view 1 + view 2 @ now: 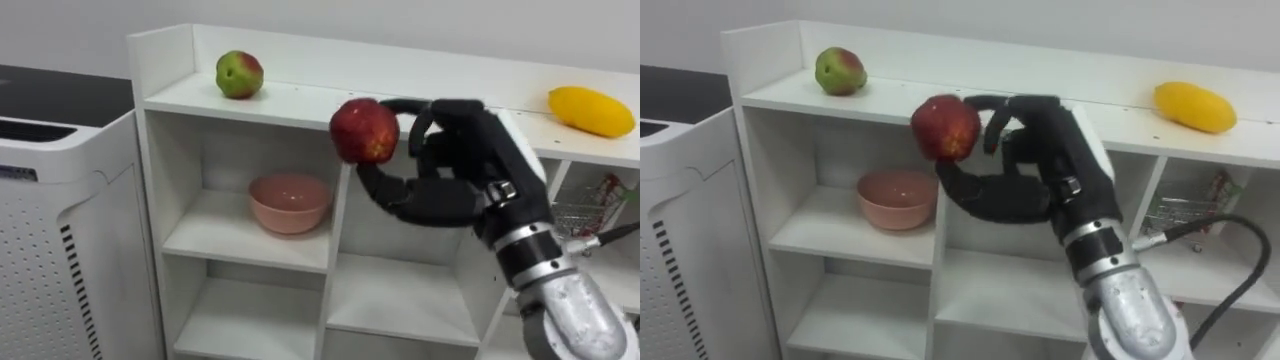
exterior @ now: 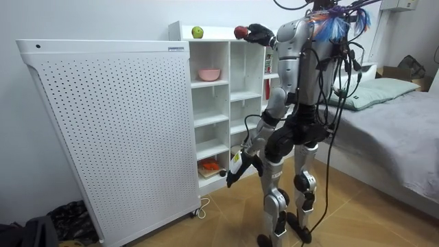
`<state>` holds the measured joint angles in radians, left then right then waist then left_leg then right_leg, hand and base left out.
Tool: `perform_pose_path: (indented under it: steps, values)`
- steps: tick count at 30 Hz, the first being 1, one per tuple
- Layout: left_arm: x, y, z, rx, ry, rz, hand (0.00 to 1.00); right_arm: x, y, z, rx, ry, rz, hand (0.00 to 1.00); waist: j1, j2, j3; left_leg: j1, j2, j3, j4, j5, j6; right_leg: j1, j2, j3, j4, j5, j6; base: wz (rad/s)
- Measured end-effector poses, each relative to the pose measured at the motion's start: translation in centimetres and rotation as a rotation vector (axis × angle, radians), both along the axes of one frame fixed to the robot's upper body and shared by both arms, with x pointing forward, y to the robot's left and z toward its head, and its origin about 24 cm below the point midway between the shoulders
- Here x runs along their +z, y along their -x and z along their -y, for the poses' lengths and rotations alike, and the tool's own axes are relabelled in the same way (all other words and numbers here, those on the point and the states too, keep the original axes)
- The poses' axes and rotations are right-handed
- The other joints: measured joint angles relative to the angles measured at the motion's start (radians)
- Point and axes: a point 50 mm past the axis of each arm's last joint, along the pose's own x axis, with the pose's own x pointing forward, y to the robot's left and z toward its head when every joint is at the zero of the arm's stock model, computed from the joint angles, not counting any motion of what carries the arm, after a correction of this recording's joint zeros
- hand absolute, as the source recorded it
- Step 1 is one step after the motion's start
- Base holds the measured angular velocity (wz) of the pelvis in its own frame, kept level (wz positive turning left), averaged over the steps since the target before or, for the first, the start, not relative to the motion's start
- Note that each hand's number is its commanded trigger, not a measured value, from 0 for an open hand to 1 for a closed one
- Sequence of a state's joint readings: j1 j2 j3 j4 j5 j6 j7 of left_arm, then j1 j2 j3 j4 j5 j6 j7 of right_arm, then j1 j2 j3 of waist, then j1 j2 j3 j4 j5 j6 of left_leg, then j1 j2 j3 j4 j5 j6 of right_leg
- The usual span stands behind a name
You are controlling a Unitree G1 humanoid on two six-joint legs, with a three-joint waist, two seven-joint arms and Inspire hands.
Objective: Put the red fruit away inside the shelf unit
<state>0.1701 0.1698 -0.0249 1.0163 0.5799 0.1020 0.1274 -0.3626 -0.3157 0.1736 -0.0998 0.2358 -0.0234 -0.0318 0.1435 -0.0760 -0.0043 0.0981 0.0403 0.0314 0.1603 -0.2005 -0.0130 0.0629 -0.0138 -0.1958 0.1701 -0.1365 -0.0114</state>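
R hand [image 1: 450, 160] grips red apple [image 1: 365, 130] at closet [image 1: 300, 103] top edge, right of green apple [image 1: 239, 74]; mango [image 1: 590, 110] far right. L hand [image 2: 235, 167] hangs low.

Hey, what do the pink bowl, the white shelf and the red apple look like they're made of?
The pink bowl: smooth, evenly coloured, soft sheen; plastic or glazed ceramic, unclear which. The white shelf: flat uniform panels, square edges, probably laminated board. The red apple, held in the right hand: glossy mottled skin; real or plastic, unclear.
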Motion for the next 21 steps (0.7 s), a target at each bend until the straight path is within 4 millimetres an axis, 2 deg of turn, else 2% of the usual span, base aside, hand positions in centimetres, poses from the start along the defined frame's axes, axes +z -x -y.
perform_pose_path:
  steps: [4,8,10,14,17,19,21]
  values:
    - [-0.3,0.9,0.0,-0.003,-0.008,-0.036,0.0,-3.0,-0.1,0.0,0.026,-0.032,-0.132,1.0,-0.001,0.006,0.004,-0.007,-0.001,-0.002,0.005,-0.001,0.001,-0.002,-0.002,-0.004,0.0,0.0,0.0,0.02]
    - [-0.4,0.6,0.2,0.028,0.008,-0.031,0.0,-6.0,-0.8,0.7,-0.011,-0.124,-0.273,1.0,-0.002,0.016,0.0069,-0.046,0.0,-0.003,0.024,-0.001,0.001,-0.03,-0.004,-0.013,0.003,0.005,-0.003,0.08]
    - [-0.4,0.3,0.4,0.03,0.016,-0.025,0.0,-8.5,-1.1,1.6,-0.062,-0.19,-0.386,1.0,-0.003,0.028,0.0073,-0.094,-0.001,-0.005,0.045,-0.001,0.001,-0.07,-0.009,-0.022,0.017,0.006,-0.003,0.12]
    - [-0.5,-0.1,0.8,0.012,0.022,-0.024,0.0,-12.3,-1.1,3.0,-0.167,-0.313,-0.551,1.0,0.003,0.049,0.0182,-0.165,-0.003,-0.002,0.075,0.0,0.002,-0.145,-0.017,-0.027,0.052,0.007,-0.004,-0.01]
    - [-0.6,-0.3,1.0,0.034,0.038,-0.024,0.0,-15.4,-0.6,4.0,-0.224,-0.45,-0.693,1.0,0.0,0.075,0.0191,-0.254,-0.005,-0.004,0.12,0.001,0.004,-0.232,-0.026,-0.032,0.087,0.008,-0.007,0.0]
    - [-0.6,-0.5,1.2,0.043,0.047,-0.016,0.0,-16.1,-0.6,4.4,-0.243,-0.515,-0.731,1.0,0.0,0.082,0.02,-0.292,-0.009,-0.002,0.137,0.003,0.006,-0.278,-0.033,-0.031,0.112,0.006,-0.01,-0.04]
    - [-0.7,-0.6,1.4,0.051,0.062,-0.014,0.0,-16.6,-0.6,4.7,-0.258,-0.604,-0.761,1.0,0.0,0.084,0.0254,-0.323,-0.015,0.0,0.15,0.007,0.009,-0.319,-0.043,-0.033,0.143,0.001,-0.012,-0.02]
